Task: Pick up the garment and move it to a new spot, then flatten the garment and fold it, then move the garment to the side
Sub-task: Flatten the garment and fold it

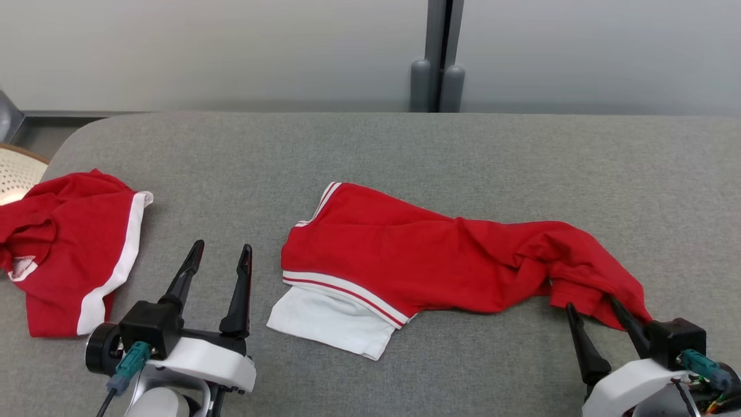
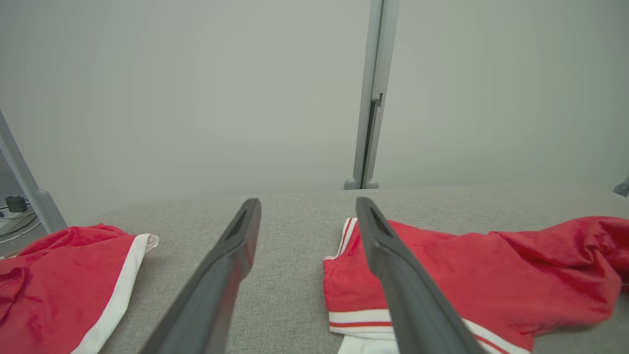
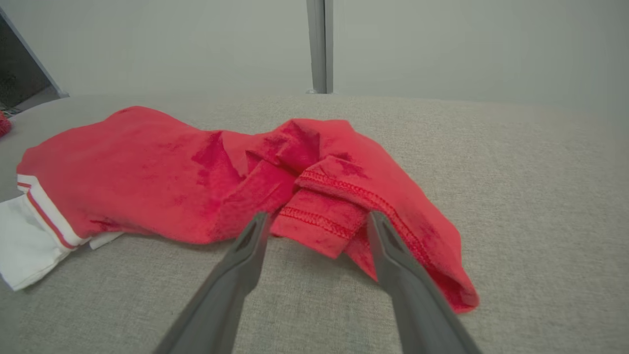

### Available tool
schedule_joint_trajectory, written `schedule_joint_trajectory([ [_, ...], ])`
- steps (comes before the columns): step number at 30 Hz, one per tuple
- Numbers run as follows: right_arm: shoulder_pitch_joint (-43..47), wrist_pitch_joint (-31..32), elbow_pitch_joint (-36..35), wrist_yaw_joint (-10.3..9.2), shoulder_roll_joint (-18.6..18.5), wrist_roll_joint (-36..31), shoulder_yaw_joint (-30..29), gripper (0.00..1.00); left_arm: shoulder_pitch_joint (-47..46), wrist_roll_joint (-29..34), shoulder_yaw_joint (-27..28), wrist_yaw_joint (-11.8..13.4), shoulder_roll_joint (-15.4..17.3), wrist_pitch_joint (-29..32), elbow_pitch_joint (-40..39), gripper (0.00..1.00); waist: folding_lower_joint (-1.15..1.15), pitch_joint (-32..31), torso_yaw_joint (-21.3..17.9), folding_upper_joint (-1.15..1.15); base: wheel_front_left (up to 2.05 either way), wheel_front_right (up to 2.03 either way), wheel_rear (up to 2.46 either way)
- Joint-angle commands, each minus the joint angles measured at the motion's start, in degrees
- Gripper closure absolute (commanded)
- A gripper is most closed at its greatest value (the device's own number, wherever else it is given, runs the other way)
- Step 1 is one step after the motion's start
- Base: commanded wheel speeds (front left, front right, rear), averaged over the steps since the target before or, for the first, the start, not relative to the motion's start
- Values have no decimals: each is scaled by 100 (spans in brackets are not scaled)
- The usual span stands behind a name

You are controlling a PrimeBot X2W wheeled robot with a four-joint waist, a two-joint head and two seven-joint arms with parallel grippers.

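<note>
The garment point(image 1: 440, 260) is red with white-striped trim and a white panel at its near left corner. It lies crumpled across the middle of the grey padded surface point(image 1: 370, 150). My right gripper point(image 1: 591, 305) stands open at the garment's right end. In the right wrist view the folded red hem point(image 3: 319, 221) lies just ahead of and between the tips of that gripper point(image 3: 318, 216). My left gripper point(image 1: 223, 246) is open in the air above bare fabric, a little left of the garment's striped edge. From the left wrist, the garment point(image 2: 467, 275) shows behind the right finger of that gripper point(image 2: 308, 201).
A second red garment with a white band point(image 1: 69, 249) lies bunched at the left end of the surface, also seen from the left wrist point(image 2: 64, 275). A woven pale object point(image 1: 17, 174) sits past the left edge. A grey post point(image 1: 438, 58) stands against the wall behind.
</note>
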Motion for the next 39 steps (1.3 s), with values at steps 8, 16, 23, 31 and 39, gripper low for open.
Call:
schedule_joint_trajectory([
  [8, -623, -37, 856, -2, 48, -226, -115, 63, -334, 74, 26, -85, -89, -78, 106, 0, 0, 533, 322, 0, 0, 0, 0],
  [16, -765, -328, 872, -2, 36, -220, -246, 100, -443, 145, 112, -136, -115, -105, 147, 0, 0, 646, 231, 0, 0, 0, 0],
  [23, -552, -572, -49, -2, -158, -55, -417, 100, -488, 210, 221, -168, -129, -106, 83, 0, 0, 625, 43, 0, 0, 0, 0],
  [31, -378, -410, -1094, -2, -352, 290, -1094, 100, -515, 279, 360, -179, -109, -108, 7, 0, 0, 692, -153, 0, 0, 0, 0],
  [39, -599, -168, -775, -2, -429, 610, -1493, 100, -718, 344, 351, -252, -218, -107, -19, 0, 0, 1011, -55, 0, 0, 0, 0],
])
